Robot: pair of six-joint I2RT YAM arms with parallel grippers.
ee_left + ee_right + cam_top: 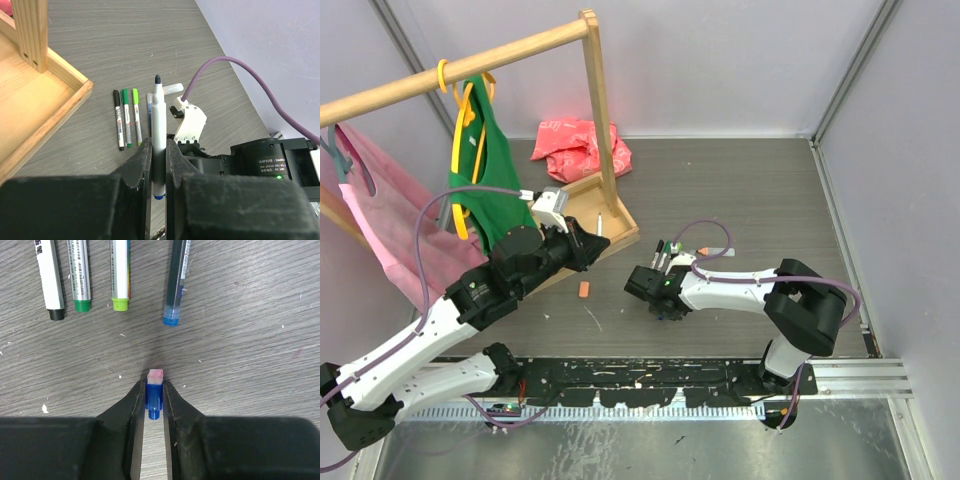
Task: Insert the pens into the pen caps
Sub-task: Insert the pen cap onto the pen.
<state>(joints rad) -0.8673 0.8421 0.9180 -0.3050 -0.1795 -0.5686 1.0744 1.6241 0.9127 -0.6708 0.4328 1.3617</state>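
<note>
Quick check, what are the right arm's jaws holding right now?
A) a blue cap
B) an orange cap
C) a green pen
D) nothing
A: the right wrist view shows a short blue cap pinched between the jaws of the right gripper.

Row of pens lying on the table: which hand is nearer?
Right. The right hand, gripping a blue cap, sits just short of the row of pens; the left hand, gripping a pen, is farther off.
</note>
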